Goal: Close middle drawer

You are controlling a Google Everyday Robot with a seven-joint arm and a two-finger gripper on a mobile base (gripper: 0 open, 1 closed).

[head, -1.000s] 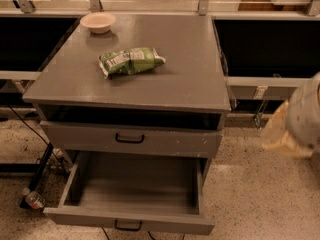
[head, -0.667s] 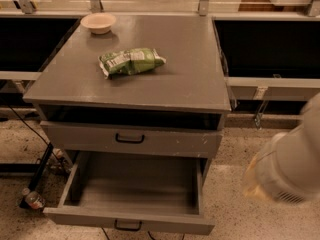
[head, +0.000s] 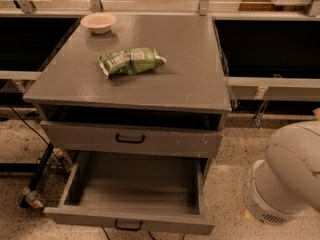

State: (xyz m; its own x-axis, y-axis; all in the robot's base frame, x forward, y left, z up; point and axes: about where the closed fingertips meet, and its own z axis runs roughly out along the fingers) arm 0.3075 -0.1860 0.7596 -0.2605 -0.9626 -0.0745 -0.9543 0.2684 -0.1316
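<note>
The middle drawer [head: 132,184] of the grey cabinet is pulled far out toward me. Its long deep box is empty. Its low front panel [head: 75,217] carries a small black handle [head: 128,225] at the bottom edge of the view. Above it sits a shut drawer [head: 170,143] with a taller, white-chipped front and a bigger handle [head: 130,138]. My gripper is mostly hidden. A white rounded arm segment [head: 287,176] shows at the lower right, beside the cabinet and apart from the drawer.
The cabinet top [head: 185,79] holds a green snack bag [head: 131,60] and a small bowl [head: 98,22]. A dark open slot [head: 130,117] runs under the top. A bottle [head: 33,199] and cables lie on the speckled floor at the left. Black counters flank the cabinet.
The white arm segment has shifted across the lower right of the view and now looms larger there. The drawers and the items on top have not moved.
</note>
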